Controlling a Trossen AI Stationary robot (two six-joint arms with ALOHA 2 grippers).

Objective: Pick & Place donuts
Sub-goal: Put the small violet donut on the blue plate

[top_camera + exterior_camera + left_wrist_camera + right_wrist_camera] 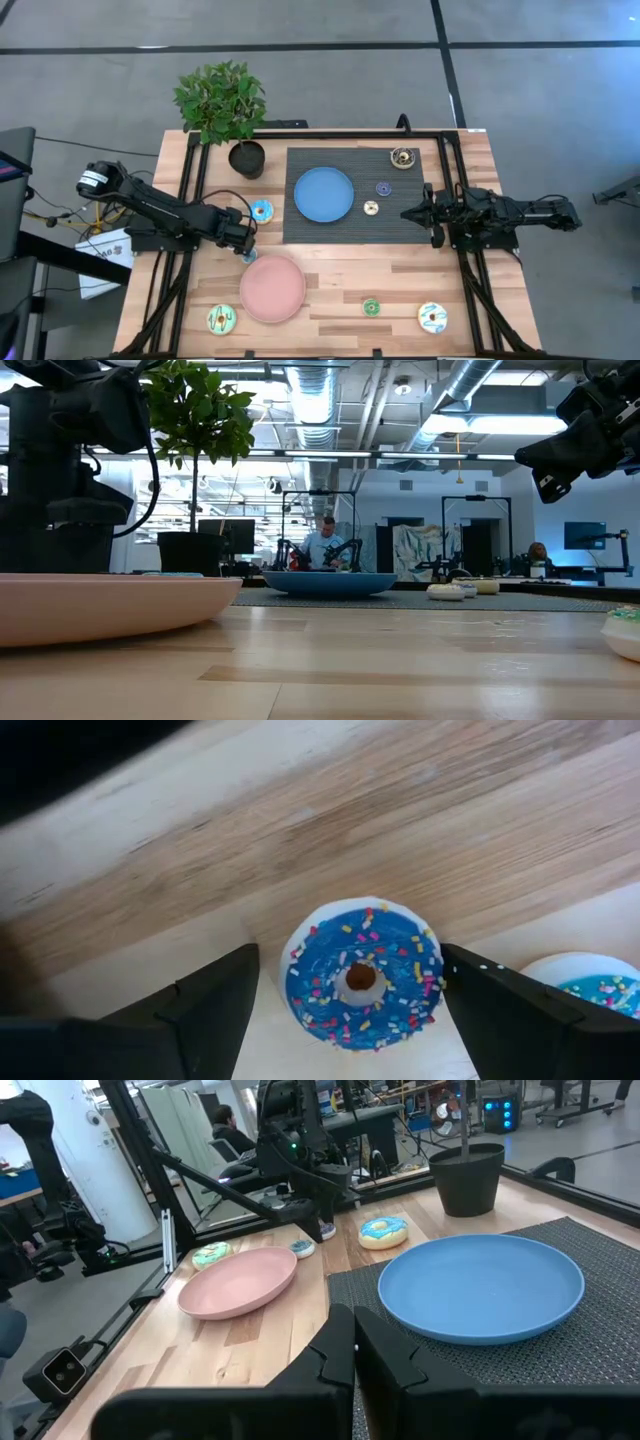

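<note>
My left gripper (246, 247) is open and points down beside the pink plate's far-left rim. Its fingers (215, 1010) stand on either side of the blue mini donut (362, 975), which lies flat on the wood (250, 257). The light blue donut (262, 211) lies just beyond it. The purple mini (383, 188) and cream mini (371, 208) lie on the dark mat, the dark brown donut (403, 157) at the mat's far right corner. Near the near edge lie the green donut (221, 319), green mini (371, 307) and white donut (432, 318). My right gripper (355, 1350) is shut and hovers above the mat's right edge (408, 212).
A blue plate (323, 194) sits on the dark mat (300, 232); a pink plate (272, 288) sits on the wood nearer the front. A potted plant (246, 158) stands at the far left. Black frame rails (190, 190) run along both table sides. People sit in the room behind.
</note>
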